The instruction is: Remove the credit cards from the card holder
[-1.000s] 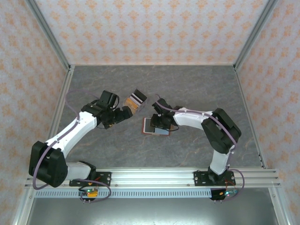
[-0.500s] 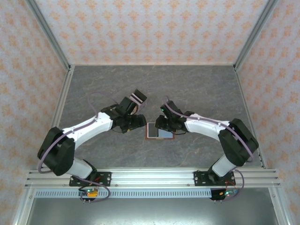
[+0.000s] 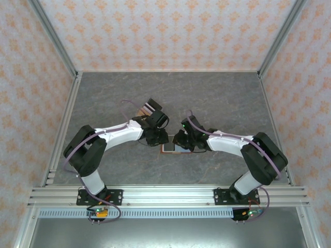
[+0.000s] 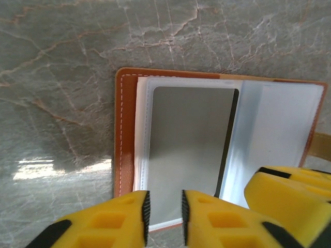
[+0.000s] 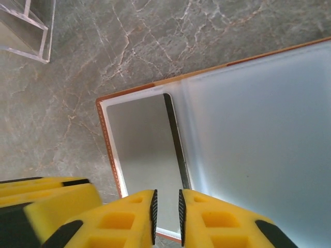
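At the open card holder [image 3: 174, 148] lying flat mid-desk [image 3: 217, 103], left fingers [image 4: 119, 217] at its 9 o'clock and right fingers [image 5: 217, 217] over its middle sit almost together, grip unclear, while the sleeved card [image 4: 189, 155] looks thin, stiff and slick, best pinched by one edge.

A grey, marble-veined worktop [image 3: 217, 98] carries the scene, with a bright glare patch on its surface in the left wrist view. A tan boxy object [image 3: 147, 109] with black-and-white striped parts sits a little left of the worktop's middle, partly hidden. A clear acrylic piece [image 5: 23, 26] lies on the worktop in the right wrist view. Walls [image 3: 165, 31] papered in a pale orange motif enclose the far, left and right edges, with aluminium posts [image 3: 51, 36] at the far corners. An aluminium rail [image 3: 170, 195] runs along the near edge
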